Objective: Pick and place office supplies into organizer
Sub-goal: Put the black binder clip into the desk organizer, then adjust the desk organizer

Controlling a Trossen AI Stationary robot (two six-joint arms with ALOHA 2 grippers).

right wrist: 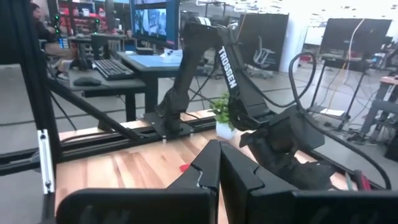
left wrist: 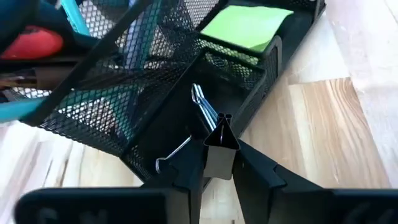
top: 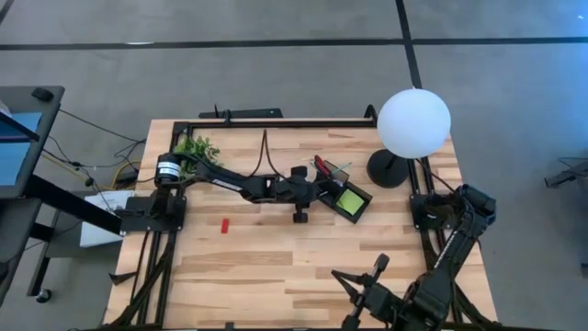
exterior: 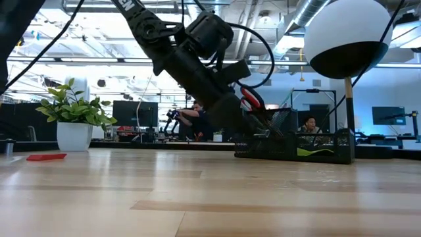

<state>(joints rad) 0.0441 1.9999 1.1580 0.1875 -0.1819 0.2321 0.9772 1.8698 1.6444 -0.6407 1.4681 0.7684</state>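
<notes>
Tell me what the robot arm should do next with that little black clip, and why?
Probably open the fingers a bit more and let go. In the left wrist view, the left gripper holds the black binder clip right over a low front compartment of the black mesh organizer, so it should drop inside. The lime-green sticky-note pad already lies in another compartment. The right gripper waits, shut.

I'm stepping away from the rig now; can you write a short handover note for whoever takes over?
Left gripper: jaws pinching a black binder clip over the organizer, at its front compartment.
Right gripper: jaws shut, parked at the table's near right edge.
Done: lime sticky-note pad, red-handled scissors and pens sit in the organizer.
Left: release the clip, then fetch the small red block lying on the table left of centre.
</notes>
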